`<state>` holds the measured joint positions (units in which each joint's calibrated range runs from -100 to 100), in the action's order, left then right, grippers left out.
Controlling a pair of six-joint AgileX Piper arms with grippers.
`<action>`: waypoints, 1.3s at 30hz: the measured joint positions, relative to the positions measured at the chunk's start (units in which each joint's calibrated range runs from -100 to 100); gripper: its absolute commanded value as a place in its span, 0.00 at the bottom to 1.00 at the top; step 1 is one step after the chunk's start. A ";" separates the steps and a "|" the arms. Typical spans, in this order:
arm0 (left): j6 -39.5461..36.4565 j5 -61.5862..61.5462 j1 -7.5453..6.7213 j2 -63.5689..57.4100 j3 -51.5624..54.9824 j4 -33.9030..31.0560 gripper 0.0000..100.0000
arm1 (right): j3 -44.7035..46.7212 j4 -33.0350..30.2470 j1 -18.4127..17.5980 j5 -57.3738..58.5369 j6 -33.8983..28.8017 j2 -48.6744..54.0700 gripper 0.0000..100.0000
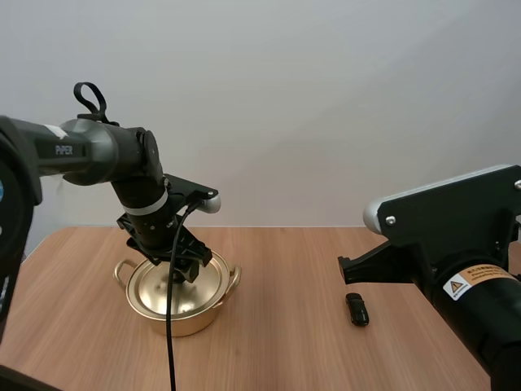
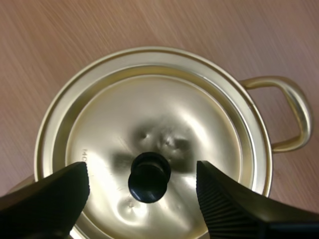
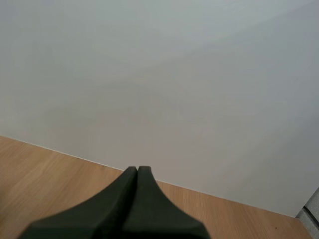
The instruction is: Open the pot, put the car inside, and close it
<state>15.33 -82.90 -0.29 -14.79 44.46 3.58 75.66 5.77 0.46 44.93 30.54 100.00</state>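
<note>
High view, starting at the left: my left gripper hangs just over the golden pot, which stands on the wooden table with its lid on. In the left wrist view my two fingers stand wide apart, released, one on each side of the black knob in the middle of the lid. Neither finger touches the knob. Whether the tips are already at the knob's height, I cannot tell surely. One side handle of the pot sticks out beyond the rim.

So the step in hand is the first one, opening the pot, and it is at the approach to the knob. The next move, as I judge, calls for a small descent if one is needed. Then the fingers must close on the knob, well centred, and lift straight up so that the pot is not dragged.

Further right on the table lies the car, small and dark, well apart from the pot and near my right arm. It is not yet inside. In the right wrist view my right gripper is clenched on nothing, the fingers together as one wedge, over the table.
</note>
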 measured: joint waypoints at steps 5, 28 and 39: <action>0.00 -0.02 0.00 1.10 0.00 0.00 0.99 | 0.00 0.00 0.00 0.00 0.00 0.00 0.00; 0.76 2.57 0.00 1.56 0.00 0.00 0.00 | 0.00 0.00 0.00 0.00 0.00 0.00 0.00; 0.76 0.92 0.00 -0.52 -0.79 0.00 0.00 | 0.00 0.00 0.00 0.00 0.00 0.00 0.00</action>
<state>16.08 -81.98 -0.29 -15.31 43.67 3.58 75.66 5.77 0.46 44.93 30.54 100.00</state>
